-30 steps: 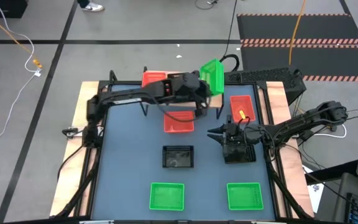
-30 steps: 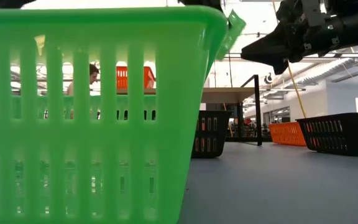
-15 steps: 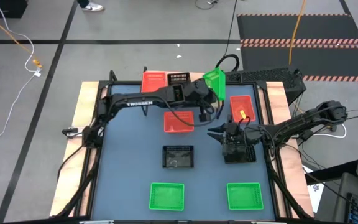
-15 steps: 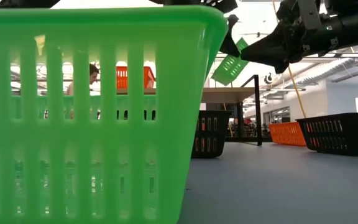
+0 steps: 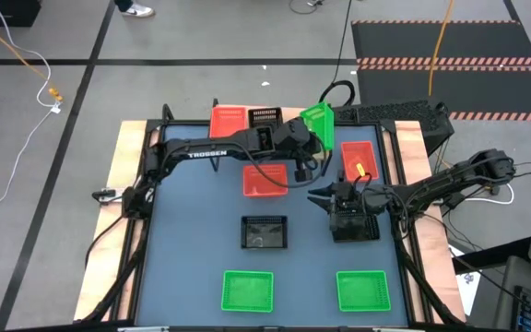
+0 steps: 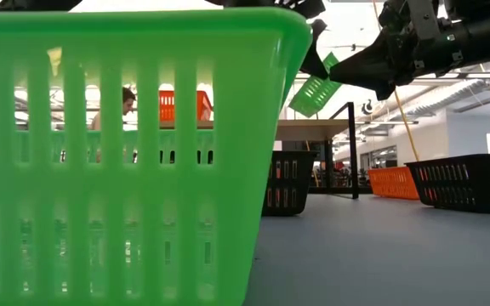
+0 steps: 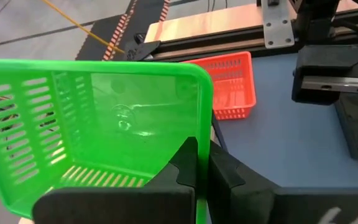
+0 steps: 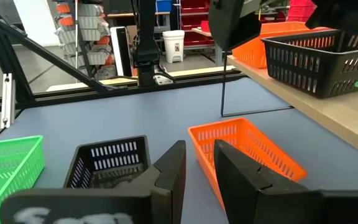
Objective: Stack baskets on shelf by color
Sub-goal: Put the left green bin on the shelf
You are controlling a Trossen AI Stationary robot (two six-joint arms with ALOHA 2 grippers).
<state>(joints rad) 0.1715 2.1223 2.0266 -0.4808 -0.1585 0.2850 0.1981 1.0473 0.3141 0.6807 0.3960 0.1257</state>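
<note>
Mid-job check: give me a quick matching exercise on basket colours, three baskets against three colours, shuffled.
Baskets:
1 held basket in the left gripper
2 left-end basket on the shelf
3 centre basket on the table

Colours:
a black
b green
c red

Pairs: 1-b, 2-c, 3-a.

Robotics lab: storage racks point(image 8: 82, 31), floor cables point(image 5: 26, 65), framed blue table point(image 5: 192, 267).
</note>
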